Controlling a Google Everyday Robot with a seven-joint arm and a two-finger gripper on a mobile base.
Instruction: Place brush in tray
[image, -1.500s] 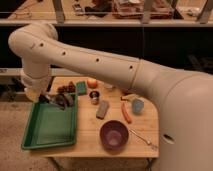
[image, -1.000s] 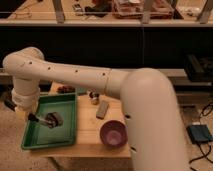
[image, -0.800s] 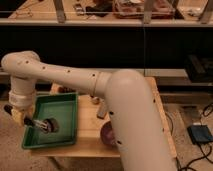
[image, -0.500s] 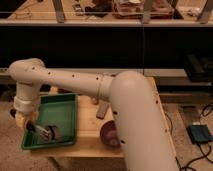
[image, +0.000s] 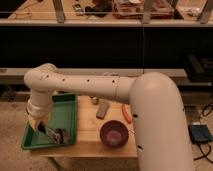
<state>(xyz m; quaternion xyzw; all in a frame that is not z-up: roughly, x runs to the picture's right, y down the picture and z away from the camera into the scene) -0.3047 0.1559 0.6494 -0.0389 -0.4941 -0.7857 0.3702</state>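
The green tray lies on the left part of the wooden table. My gripper is above the tray, near its front edge, below the white wrist. The brush, small and dark with a lighter greyish rounded part, hangs at the gripper's tip above the front part of the tray. It is held. The big white arm sweeps across the right of the view and hides part of the table.
A round purple bowl stands right of the tray near the table's front edge. A flat grey oblong block lies behind it, and an orange item to its right. A dark shelf unit stands behind the table.
The arm has lowered, bringing the gripper with the brush down toward the tray's front part.
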